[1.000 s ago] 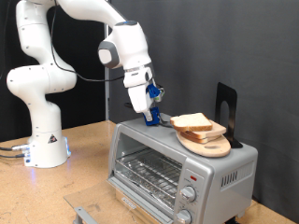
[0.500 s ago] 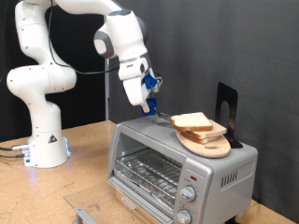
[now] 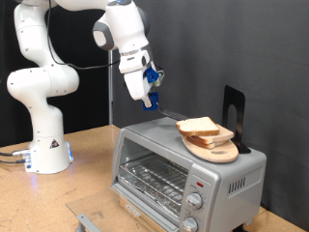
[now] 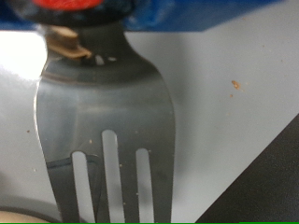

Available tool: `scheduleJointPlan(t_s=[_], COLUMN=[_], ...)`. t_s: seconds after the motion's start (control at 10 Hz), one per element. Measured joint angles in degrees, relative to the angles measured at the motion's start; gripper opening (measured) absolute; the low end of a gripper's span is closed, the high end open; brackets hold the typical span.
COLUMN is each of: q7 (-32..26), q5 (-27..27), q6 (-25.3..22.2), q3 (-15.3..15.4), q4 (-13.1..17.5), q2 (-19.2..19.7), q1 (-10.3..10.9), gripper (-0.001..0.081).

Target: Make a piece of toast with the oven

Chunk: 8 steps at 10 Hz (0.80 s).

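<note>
Two pieces of toast (image 3: pixel 203 126) lie on a round wooden board (image 3: pixel 216 148) on top of the silver oven (image 3: pixel 193 174), towards the exterior view's right. My gripper (image 3: pixel 148 96) hangs above the oven's top left corner, up and left of the toast and clear of it. It is shut on a slotted metal spatula (image 4: pixel 107 112) with a dark handle (image 3: pixel 152 77). The blade (image 3: pixel 170 115) points down and to the right, towards the toast. In the wrist view the blade fills the picture over the oven's pale top. The wire rack (image 3: pixel 154 179) shows inside the oven.
A black upright stand (image 3: pixel 234 108) rises behind the board. The arm's white base (image 3: pixel 43 145) stands on the wooden table at the exterior view's left. A grey part (image 3: pixel 89 220) lies at the bottom edge in front of the oven.
My gripper has lifted off the oven's top and moved up with the spatula. The toast and board have not moved.
</note>
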Motion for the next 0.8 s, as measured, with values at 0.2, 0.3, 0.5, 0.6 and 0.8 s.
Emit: scheduleJointPlan(t_s=[0.2,0.3,0.5,0.6,0.8], q7=[-0.9,-1.0,-0.9,-0.7,0.7], q5=[0.5,0.5,0.1,-0.3,-1.7], q6=[1.5,2.3,5.0,6.7,9.7], q3=[0.2,0.5,1.7,2.5,4.1], q4=[-0.9,-1.3,-2.3,-2.9,-3.4], q2=[0.1,0.2,1.6,2.6,5.0], q1=[0.5,0.6,0.5,0.3,-0.6], gripper=[0.0489,0.0489,0.0489,0.0489,0.0489])
